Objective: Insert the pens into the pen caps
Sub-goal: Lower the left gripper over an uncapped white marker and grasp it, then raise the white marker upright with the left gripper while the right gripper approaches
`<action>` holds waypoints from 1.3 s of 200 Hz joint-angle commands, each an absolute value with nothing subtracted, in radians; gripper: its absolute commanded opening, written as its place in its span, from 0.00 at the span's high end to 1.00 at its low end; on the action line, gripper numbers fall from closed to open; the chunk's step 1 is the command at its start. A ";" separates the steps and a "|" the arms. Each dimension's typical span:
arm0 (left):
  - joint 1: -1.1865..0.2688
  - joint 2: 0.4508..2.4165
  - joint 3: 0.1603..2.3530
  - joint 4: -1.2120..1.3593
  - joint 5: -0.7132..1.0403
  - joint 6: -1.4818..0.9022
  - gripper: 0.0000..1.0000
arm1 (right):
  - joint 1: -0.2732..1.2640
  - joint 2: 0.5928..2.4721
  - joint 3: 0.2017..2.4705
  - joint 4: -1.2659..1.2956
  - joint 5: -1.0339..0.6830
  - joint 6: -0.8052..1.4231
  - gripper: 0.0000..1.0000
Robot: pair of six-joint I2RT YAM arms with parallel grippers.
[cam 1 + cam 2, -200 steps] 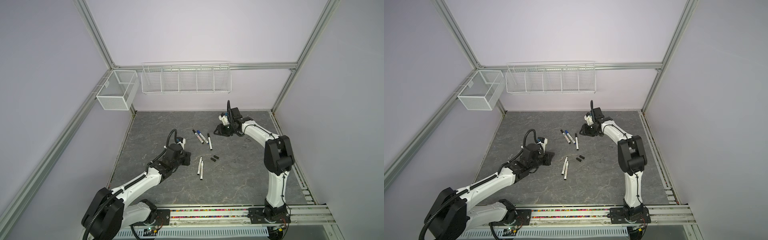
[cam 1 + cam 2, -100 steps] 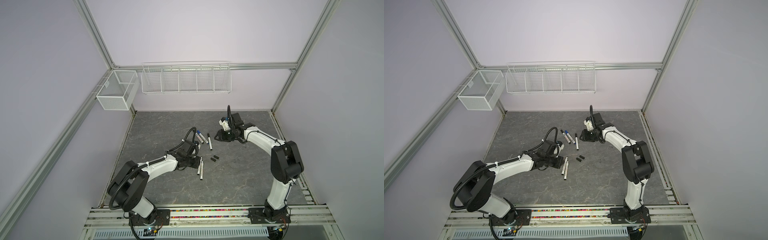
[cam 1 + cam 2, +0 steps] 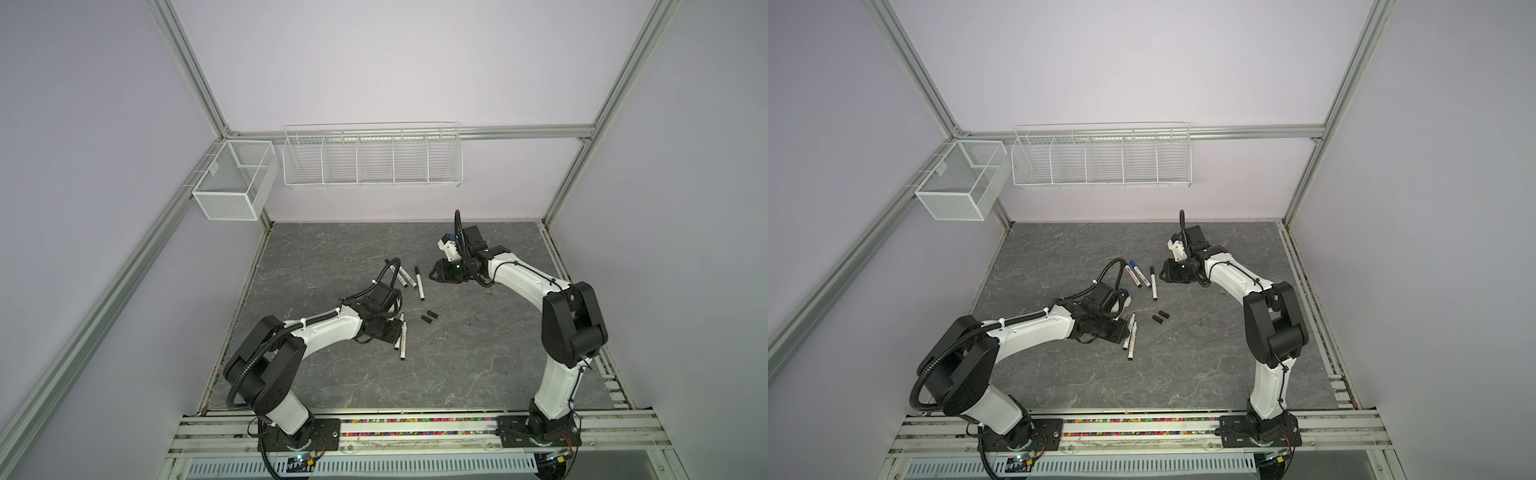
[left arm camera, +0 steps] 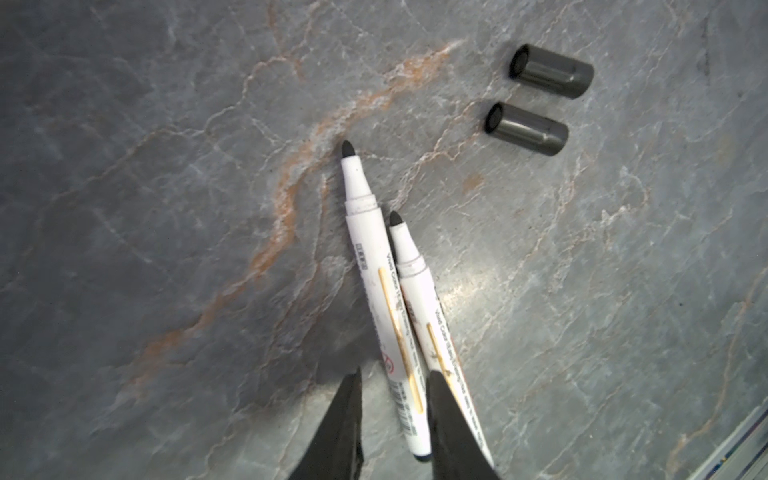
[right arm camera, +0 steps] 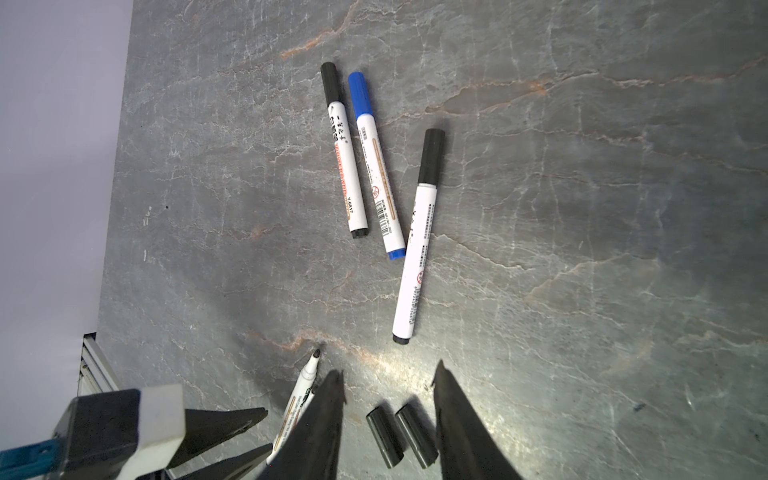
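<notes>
The left claw [image 4: 395, 372] is seen low over the grey, stone-patterned worktop [image 3: 457, 365]. Its fingers are spread apart and clamped on nothing. One of two uncapped pens [image 4: 376, 270] is straddled by them near its rear end, and a gap can be seen on one side. The second uncapped pen [image 4: 419, 299] is laid alongside, touching the first, and is partly covered by one finger. Both black tips are pointed away from the claw. Two black caps [image 4: 527, 129] are laid side by side, just apart from each other, a little beyond the pen tips.

The right claw [image 5: 390, 368] is held with its fingers apart and nothing gripped between them. In both top views it is placed toward the back of the worktop, near three capped pens [image 5: 417, 237]. Two of them are capped in black and one in blue. One black-capped pen and the blue-capped one are laid close together, nearly parallel, and the third is angled just beside them. All five pens and both loose caps are found on the worktop between the two arms.
</notes>
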State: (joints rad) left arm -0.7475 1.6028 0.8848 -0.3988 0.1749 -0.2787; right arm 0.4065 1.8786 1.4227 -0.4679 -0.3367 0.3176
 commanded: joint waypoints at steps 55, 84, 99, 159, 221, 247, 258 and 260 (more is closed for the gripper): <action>-0.776 1.636 0.928 -0.448 0.111 -0.272 0.71 | 0.402 1.853 1.422 -0.483 -0.326 0.293 0.61; -0.794 1.661 0.936 -0.488 0.031 -0.282 0.71 | 0.401 1.843 1.411 -0.481 -0.322 0.293 0.61; -0.803 1.673 0.933 -0.500 0.019 -0.290 0.72 | 0.402 1.836 1.404 -0.474 -0.315 0.294 0.61; -0.810 1.681 0.919 -0.520 -0.030 -0.342 0.88 | 0.402 1.809 1.381 -0.452 -0.316 0.296 0.61; -0.696 1.513 0.954 -0.318 0.128 -0.358 1.00 | 0.439 1.726 1.314 -0.348 -0.540 0.280 0.54; -0.689 1.441 0.936 -0.168 0.196 -0.348 1.00 | 0.482 1.727 1.308 -0.281 -0.650 0.310 0.48; -0.689 1.432 0.944 -0.157 0.207 -0.348 1.00 | 0.495 1.734 1.313 -0.243 -0.673 0.341 0.47; -0.689 1.433 0.946 -0.157 0.208 -0.349 1.00 | 0.497 1.737 1.314 -0.238 -0.675 0.346 0.47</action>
State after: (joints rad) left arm -0.6834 1.4609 0.9272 -0.2817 0.1261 -0.3466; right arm 0.4664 1.7443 1.3273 -0.3351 -0.5495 0.3099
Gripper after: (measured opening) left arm 0.093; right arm 0.529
